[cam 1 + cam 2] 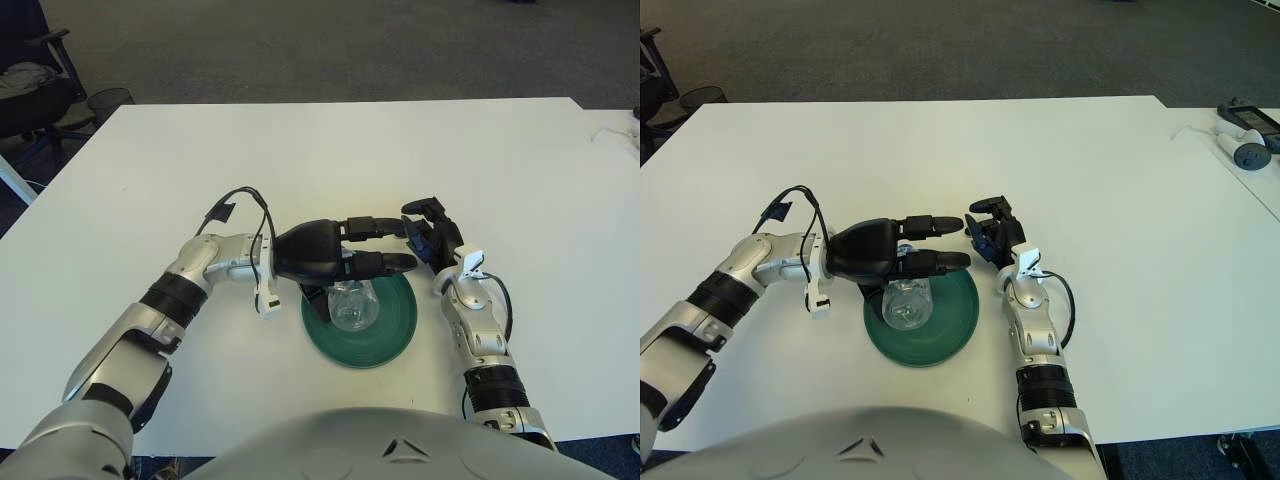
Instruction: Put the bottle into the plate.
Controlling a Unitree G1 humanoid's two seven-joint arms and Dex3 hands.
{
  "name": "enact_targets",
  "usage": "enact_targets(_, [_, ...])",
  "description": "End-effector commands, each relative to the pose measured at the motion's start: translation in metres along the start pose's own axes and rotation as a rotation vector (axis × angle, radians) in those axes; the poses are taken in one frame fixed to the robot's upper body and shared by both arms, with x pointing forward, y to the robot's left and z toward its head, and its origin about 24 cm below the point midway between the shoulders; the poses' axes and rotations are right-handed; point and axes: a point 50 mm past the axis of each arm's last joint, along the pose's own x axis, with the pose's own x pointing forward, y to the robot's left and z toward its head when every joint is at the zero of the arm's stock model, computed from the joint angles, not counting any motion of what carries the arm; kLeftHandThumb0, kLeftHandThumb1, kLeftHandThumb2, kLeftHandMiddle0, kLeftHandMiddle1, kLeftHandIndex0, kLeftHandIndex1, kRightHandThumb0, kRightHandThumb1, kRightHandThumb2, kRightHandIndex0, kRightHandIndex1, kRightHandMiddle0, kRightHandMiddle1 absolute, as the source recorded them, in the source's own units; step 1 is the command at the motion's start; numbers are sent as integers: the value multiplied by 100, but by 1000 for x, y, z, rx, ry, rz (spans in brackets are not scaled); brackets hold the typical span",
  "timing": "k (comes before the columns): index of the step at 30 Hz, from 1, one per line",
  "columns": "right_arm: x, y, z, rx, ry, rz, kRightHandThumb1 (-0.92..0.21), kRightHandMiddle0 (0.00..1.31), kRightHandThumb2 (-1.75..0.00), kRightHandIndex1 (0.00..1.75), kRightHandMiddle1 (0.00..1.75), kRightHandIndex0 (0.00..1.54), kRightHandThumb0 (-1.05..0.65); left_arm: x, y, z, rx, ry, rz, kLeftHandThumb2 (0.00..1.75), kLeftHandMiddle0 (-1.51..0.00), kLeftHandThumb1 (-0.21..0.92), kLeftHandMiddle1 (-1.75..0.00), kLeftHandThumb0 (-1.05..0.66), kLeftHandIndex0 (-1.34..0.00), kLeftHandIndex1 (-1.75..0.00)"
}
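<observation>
A clear plastic bottle [352,305] is held in my left hand above the dark green plate [396,335], over the plate's left half. My left hand [405,245] is over the plate's far-left edge, holding the bottle. Its fingers stretch out straight to the right. The palm hides the bottle's far end. My right hand [430,235] shows just beyond the plate's right rim, fingers relaxed and holding nothing.
The white table [330,150] stretches far and wide around the plate. A white and a dark controller [1245,140] lie at the far right on a neighbouring table. A dark chair [30,90] stands off the far-left corner.
</observation>
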Motion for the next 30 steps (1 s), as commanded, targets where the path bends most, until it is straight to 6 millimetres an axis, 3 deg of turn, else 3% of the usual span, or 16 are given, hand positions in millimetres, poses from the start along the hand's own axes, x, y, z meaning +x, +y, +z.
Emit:
enact_targets(1, [-24, -4, -46, 19, 210, 13, -73, 1, -57, 147, 129, 53, 36, -1, 6, -5, 6, 0, 11, 93, 0, 92, 0, -105, 0, 0])
enact_targets(3, [-24, -7, -46, 14, 176, 40, -84, 0, -42, 149, 127, 47, 35, -2, 7, -6, 1, 1, 14, 92, 0, 92, 0, -105, 0, 0])
enact_targets(6, [-25, -6, -45, 19, 141, 53, -89, 0, -35, 151, 128, 42, 34, -2, 7, -7, -4, 4, 17, 93, 0, 92, 0, -105, 0, 0])
enact_targets(13, [-27, -8, -50, 41, 101, 55, -92, 0, -31, 150, 133, 42, 34, -4, 10, -9, -5, 11, 22, 96, 0, 92, 0, -105, 0, 0])
enact_targets(19, [-27, -10, -52, 36, 72, 97, -89, 1, -27, 141, 133, 52, 35, -4, 13, -10, 17, 5, 11, 98, 0, 92, 0, -105, 0, 0])
enact_targets(25, [-28, -12, -55, 51, 69, 144, -67, 0, -63, 144, 132, 58, 38, 1, 18, -10, 64, -6, -18, 96, 0, 92, 0, -105, 0, 0])
enact_targets(30, [-24, -12, -57, 57, 125, 128, -59, 0, -78, 149, 132, 58, 39, 3, 22, -9, 106, -24, -54, 95, 0, 92, 0, -105, 0, 0])
